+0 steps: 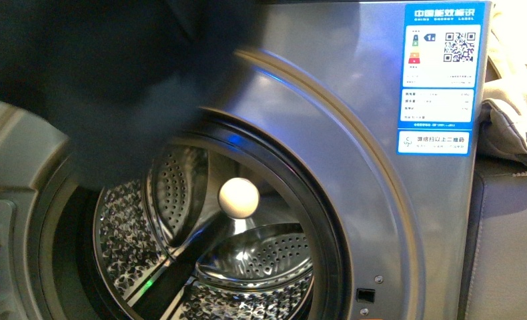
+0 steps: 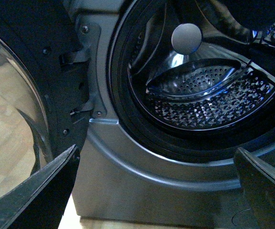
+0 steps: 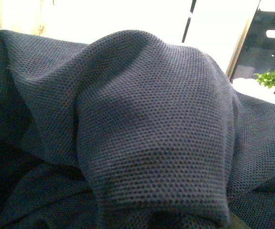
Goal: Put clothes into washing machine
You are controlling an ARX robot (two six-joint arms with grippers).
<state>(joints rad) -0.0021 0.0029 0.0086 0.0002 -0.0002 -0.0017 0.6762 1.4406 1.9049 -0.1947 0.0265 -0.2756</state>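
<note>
1. Left claw [image 2: 155, 148] spread wide, empty, facing drum [image 2: 199, 90].
2. Right claw hidden under clothes [image 3: 147, 133] — can't tell its grip.
3. Clothes hang outside, at porthole's upper-left edge — could snag rim [image 1: 317, 193] or slip out.

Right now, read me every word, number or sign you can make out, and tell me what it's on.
"中国能效标识": header of the energy label on the washing machine.
"1": grade arrow on that label.
Label's other print and QR code: too small to read.
Sticker below it: blurred, unreadable.
Wrist views: no text.
</note>
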